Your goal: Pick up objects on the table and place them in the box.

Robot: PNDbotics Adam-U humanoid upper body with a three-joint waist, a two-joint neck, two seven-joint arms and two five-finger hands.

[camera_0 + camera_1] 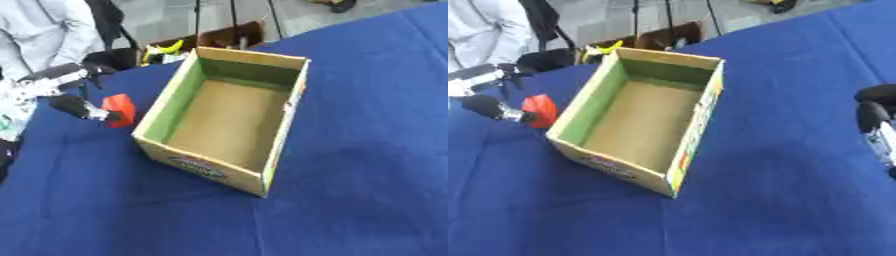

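An open cardboard box with a green inner wall stands on the blue cloth, and nothing shows inside it. A small red object sits just left of the box. My left hand comes in from the left and its tip meets the red object's left side; the blur hides whether it holds it. My right hand shows only in the right eye view, at the right edge, well away from the box.
The blue cloth covers the table and lies bare in front of and right of the box. Beyond the far edge are a brown crate with a yellow item, black stands and a person in grey.
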